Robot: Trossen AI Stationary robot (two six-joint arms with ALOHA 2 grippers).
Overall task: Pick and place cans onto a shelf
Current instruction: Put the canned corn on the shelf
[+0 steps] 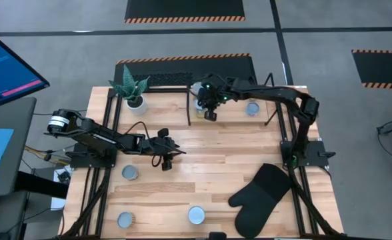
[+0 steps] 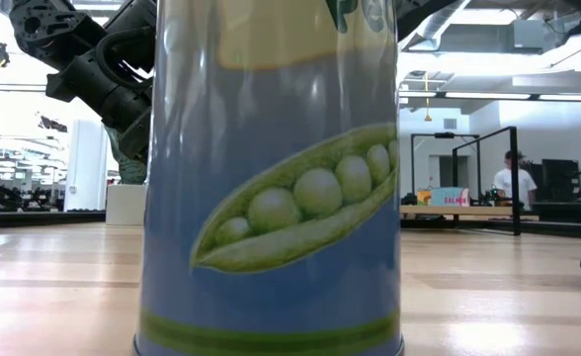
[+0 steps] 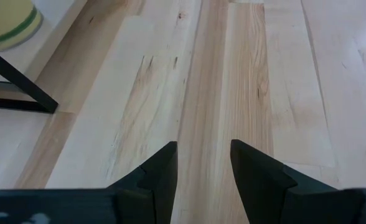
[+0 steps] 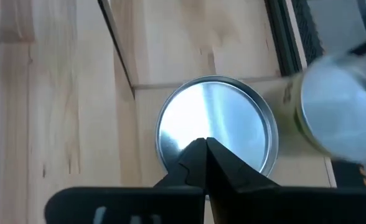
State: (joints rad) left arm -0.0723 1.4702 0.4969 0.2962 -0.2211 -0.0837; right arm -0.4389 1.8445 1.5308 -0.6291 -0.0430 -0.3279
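The shelf (image 1: 163, 83) stands along the table's far edge. A silver-topped can (image 4: 217, 127) stands on its wood base, and also shows in the high view (image 1: 199, 103). My right gripper (image 4: 205, 149) is shut directly above this can's top. A second can (image 4: 338, 106) stands beside it. Another can (image 1: 253, 109) is on the shelf further right. Three cans stand on the table (image 1: 129, 173) (image 1: 125, 219) (image 1: 196, 214). The last fills the low view (image 2: 271, 178) with its pea label. My left gripper (image 3: 201, 168) is open and empty above bare wood at the table's middle left (image 1: 166, 160). My right gripper's shut fingertips (image 4: 195, 155) point down over the near part of the can's round top (image 4: 217, 118). I cannot tell whether they touch it.
A potted plant (image 1: 135, 97) stands on the table, left of the shelf. A black oven mitt (image 1: 256, 197) lies at the near right. A black bar (image 3: 21, 84) and a can's side (image 3: 5, 22) show ahead of my left gripper. A person (image 2: 513, 178) is far behind the table.
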